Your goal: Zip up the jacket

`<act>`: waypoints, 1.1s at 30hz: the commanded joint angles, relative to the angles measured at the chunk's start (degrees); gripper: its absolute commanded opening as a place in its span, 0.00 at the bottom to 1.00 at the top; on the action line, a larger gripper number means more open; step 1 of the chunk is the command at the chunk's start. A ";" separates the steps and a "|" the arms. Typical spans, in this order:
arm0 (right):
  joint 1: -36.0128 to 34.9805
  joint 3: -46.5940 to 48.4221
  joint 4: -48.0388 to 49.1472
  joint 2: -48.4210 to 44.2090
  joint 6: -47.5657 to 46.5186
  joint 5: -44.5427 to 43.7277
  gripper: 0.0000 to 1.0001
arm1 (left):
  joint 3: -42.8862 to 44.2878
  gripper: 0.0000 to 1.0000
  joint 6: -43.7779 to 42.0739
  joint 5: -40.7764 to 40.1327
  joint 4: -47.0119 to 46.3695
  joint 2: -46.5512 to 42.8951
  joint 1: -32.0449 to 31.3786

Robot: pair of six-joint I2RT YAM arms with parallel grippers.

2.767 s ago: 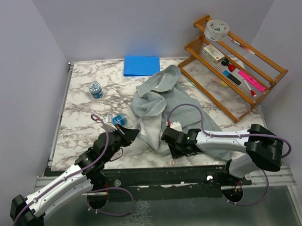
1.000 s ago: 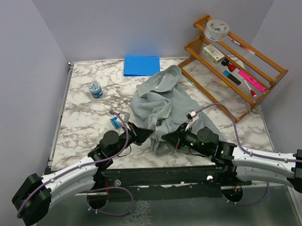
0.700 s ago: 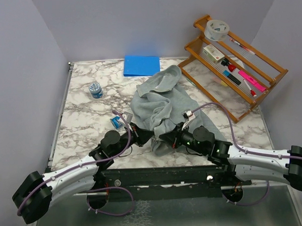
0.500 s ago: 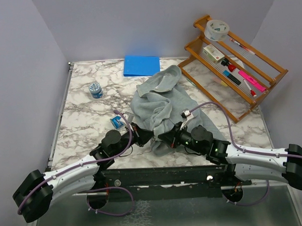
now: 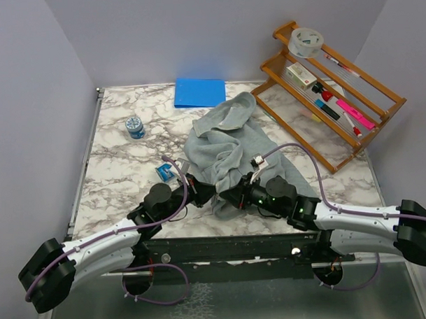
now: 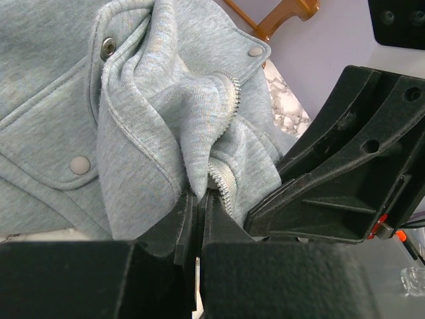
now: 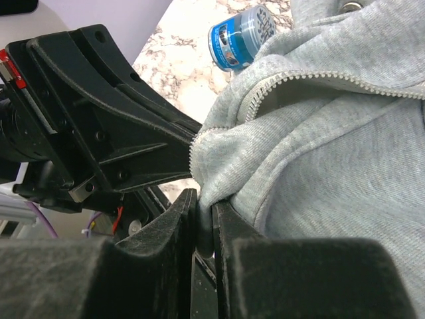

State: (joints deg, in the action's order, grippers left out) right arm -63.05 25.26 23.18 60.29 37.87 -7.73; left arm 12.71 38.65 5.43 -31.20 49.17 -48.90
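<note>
The light grey-green jacket (image 5: 230,141) lies crumpled on the marble table, its bottom hem near the front edge. My left gripper (image 5: 208,193) is shut on a fold of the jacket's front edge beside the zipper teeth (image 6: 226,179); the jacket fills the left wrist view (image 6: 133,100). My right gripper (image 5: 227,199) is shut on the other jacket edge, with its zipper teeth (image 7: 332,76) running above the pinched fold (image 7: 219,173). The two grippers meet almost tip to tip at the hem. The zipper slider is not visible.
A blue folder (image 5: 199,92) lies at the back. A small blue-lidded jar (image 5: 134,126) stands at left, also in the right wrist view (image 7: 240,38). A small blue item (image 5: 166,172) lies beside the left arm. A wooden rack (image 5: 329,78) with pens and tape stands at right.
Both grippers have moved in from either side and closed on the jacket's bottom edges; over the last second they drew closer together, bunching the hem between them.
</note>
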 commanded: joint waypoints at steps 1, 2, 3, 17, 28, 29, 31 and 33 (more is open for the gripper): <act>-0.15 2.14 3.01 1.19 -0.21 1.99 0.20 | 1.42 0.00 -0.25 1.91 -1.93 0.29 -0.84; -0.17 2.31 2.90 1.41 -0.17 2.01 0.20 | 1.39 0.00 -0.17 1.90 -1.93 0.27 -0.93; -0.15 2.46 2.78 1.62 -0.16 2.13 0.21 | 1.36 0.00 -0.09 1.95 -2.00 0.23 -0.93; -0.15 2.74 3.16 3.53 0.10 2.98 0.22 | 1.01 0.00 0.25 1.24 -2.02 -0.76 -0.93; -0.15 2.10 2.39 -0.26 -1.27 1.88 0.00 | -0.78 0.00 1.49 -3.49 -2.02 -3.80 -0.93; -0.15 2.33 1.49 -1.41 -1.75 1.35 0.00 | -1.10 0.00 1.70 -4.21 -2.00 -4.89 -0.93; -0.15 3.10 -1.12 -3.05 -2.68 -0.30 0.00 | -1.64 0.00 1.86 -4.97 -2.02 -7.07 -0.93; -0.15 2.91 -1.80 -4.88 -5.64 0.21 0.00 | -1.89 0.00 1.98 -6.29 -2.02 -9.18 -0.93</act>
State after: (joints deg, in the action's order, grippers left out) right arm -63.05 26.24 22.92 58.74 36.64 -6.59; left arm 12.01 39.88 2.96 -31.18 44.03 -49.63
